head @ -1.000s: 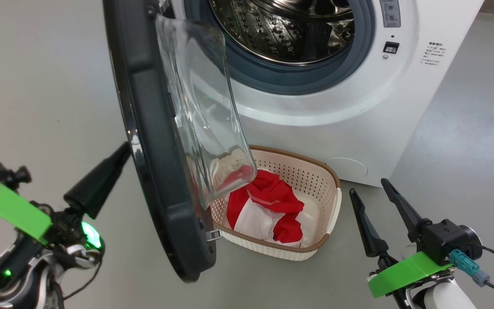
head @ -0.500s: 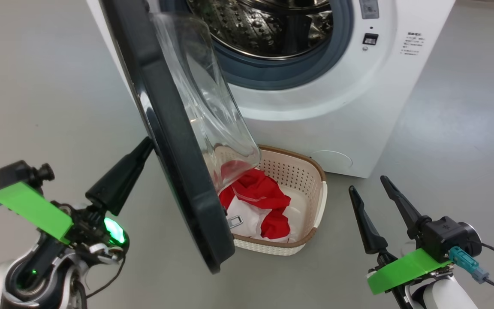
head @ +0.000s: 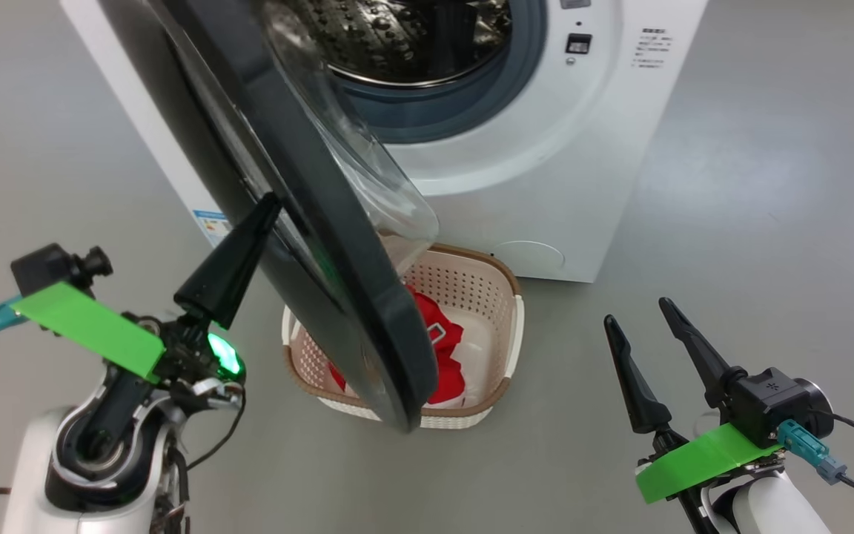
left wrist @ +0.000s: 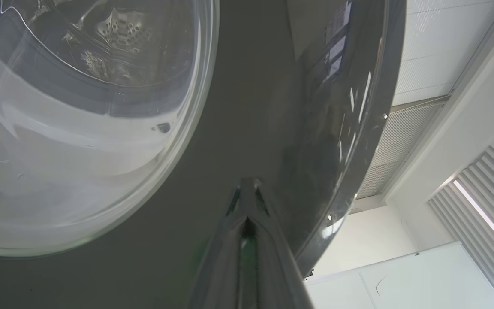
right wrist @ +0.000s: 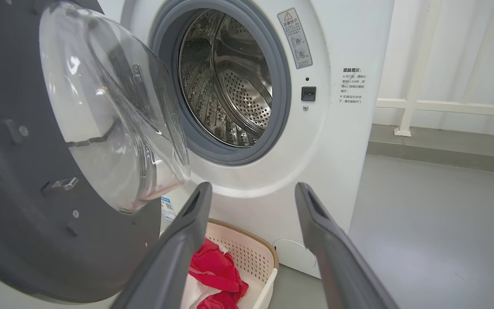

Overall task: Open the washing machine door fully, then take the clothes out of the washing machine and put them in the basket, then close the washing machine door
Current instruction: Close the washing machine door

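head view: at 8 o'clock the left gripper point(head: 270, 202), fingers pressed together, touched the washing machine door point(head: 353, 297); the basket point(head: 517, 330) holding the clothes point(head: 445, 380) sat at 6; the right gripper point(head: 637, 311) at 4 stood spread, empty. left wrist view: joined tips met the door's rim. right wrist view: the washing machine point(right wrist: 337, 150) stood at 12.

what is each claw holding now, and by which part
Nothing is held. The shut left claw presses its tip on the outer face of the round black-rimmed glass door; the right claw is open, empty.
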`<state>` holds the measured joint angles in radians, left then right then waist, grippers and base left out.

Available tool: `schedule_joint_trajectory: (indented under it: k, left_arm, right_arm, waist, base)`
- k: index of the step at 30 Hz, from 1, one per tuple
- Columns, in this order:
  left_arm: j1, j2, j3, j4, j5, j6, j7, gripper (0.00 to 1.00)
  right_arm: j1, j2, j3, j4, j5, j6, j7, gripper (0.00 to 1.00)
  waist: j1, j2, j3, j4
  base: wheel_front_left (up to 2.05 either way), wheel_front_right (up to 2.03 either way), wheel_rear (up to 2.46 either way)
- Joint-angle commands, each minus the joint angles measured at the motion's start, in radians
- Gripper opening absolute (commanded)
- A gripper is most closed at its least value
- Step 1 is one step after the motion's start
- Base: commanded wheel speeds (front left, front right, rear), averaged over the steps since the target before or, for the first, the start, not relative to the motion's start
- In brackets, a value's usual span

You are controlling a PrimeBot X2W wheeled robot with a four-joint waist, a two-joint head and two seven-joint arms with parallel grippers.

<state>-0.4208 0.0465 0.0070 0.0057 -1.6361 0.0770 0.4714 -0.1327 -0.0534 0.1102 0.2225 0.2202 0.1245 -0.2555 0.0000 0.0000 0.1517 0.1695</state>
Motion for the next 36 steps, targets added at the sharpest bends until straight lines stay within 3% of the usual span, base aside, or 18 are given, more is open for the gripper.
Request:
schedule_joint_trajectory:
  k: [1, 15, 36]
  left_arm:
    - [-0.053, 0.009, 0.014, -0.017, 0.003, -0.017, -0.011, 0.00]
    - [-0.136, 0.005, -0.007, 0.041, -0.023, -0.043, -0.096, 0.00]
    - [-0.318, 0.004, -0.015, 0.224, -0.035, -0.117, -0.258, 0.00]
  right_arm:
    - [-0.046, 0.003, 0.021, -0.020, 0.011, 0.006, -0.006, 1.00]
    - [-0.052, 0.003, 0.014, -0.023, 0.012, 0.006, -0.006, 1.00]
    - [-0.080, 0.003, 0.011, -0.030, 0.034, 0.006, -0.006, 1.00]
  waist:
    - [0.0000, 0.0000, 0.006, -0.025]
    - [0.0000, 0.0000, 0.028, -0.111]
    - [0.0000, 0.0000, 0.092, -0.238]
  base:
    - [0.00, 0.00, 0.00]
    - [0.00, 0.00, 0.00]
    - [0.00, 0.00, 0.00]
